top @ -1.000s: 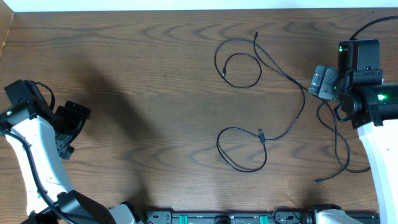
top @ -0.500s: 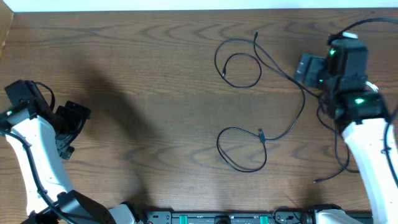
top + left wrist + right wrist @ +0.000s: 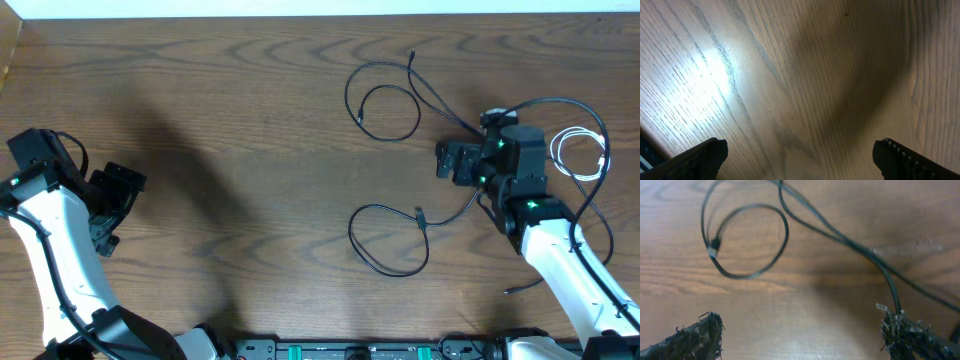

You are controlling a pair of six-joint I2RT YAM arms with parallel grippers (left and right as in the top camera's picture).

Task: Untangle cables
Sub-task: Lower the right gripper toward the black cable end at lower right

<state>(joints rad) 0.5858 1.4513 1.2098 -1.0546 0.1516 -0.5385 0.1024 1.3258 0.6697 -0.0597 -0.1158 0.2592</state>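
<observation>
Two grippers, and both have their jaws spread wide with nothing between them. We see the right gripper (image 3: 452, 161) low over the right half of the table (image 3: 250, 120). In its wrist view one of two black strands runs up to one finger (image 3: 910, 337); we cannot tell whether it touches it. The left gripper (image 3: 118, 192) hangs at the left edge above bare wood, well apart from every cable.

Outward from the right gripper lie the black cables (image 3: 384, 85). One loop lies farther off and to the left, and another lies nearer and to the left. We count four small plug ends, which would suit two cables, though we cannot trace the strands where they pass under the arm. One white cable (image 3: 603, 160) lies coiled to the right of that arm.
</observation>
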